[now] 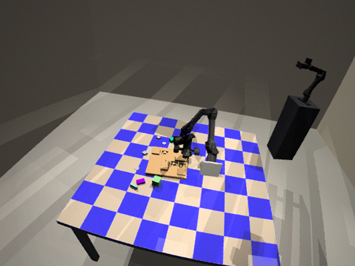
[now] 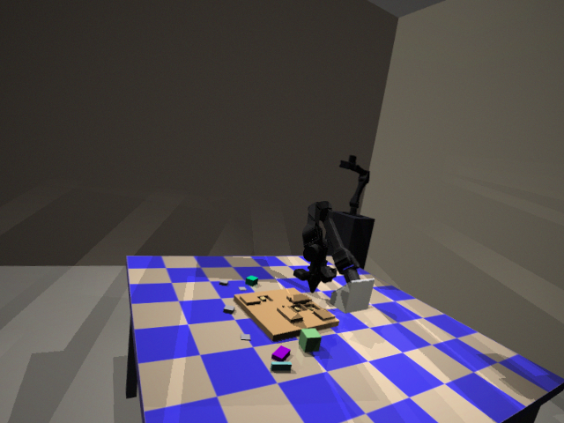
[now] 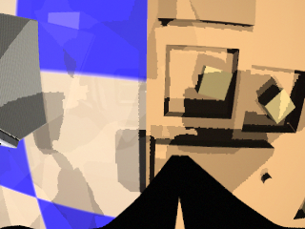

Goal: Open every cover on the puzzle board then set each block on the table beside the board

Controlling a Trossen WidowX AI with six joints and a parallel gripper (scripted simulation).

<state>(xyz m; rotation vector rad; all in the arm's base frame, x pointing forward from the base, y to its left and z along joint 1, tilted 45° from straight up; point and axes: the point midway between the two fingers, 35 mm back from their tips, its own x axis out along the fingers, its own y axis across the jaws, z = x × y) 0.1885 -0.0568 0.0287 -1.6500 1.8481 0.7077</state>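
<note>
The tan puzzle board (image 1: pixel 155 167) (image 2: pixel 267 318) (image 3: pixel 281 29) lies flat on the checkered table. In the wrist view, one pale yellow block (image 3: pixel 215 85) sits in an uncovered square well, and another yellow block (image 3: pixel 279 106) sits askew in the uncovered well to its right. A third yellow block (image 2: pixel 263 298) shows in a well near the board's far left corner, beside a raised cover (image 2: pixel 249 300). Other raised covers (image 2: pixel 289 313) (image 2: pixel 324 315) (image 3: pixel 205 10) lie beside the wells. My gripper (image 2: pixel 312 289) (image 3: pixel 178 162) is shut and empty above the board's arm-side edge, its tips hiding part of a cover.
A green cube (image 1: pixel 156 180) (image 2: pixel 310 340), a purple block (image 1: pixel 140 181) (image 2: pixel 280 352) and a thin teal piece (image 1: pixel 133 186) (image 2: pixel 280 366) lie off the near edge. A teal block (image 2: pixel 251 280) and several small grey pieces (image 2: pixel 229 309) lie beyond. The arm's pale base (image 1: pixel 211 168) (image 2: pixel 360 294) stands right.
</note>
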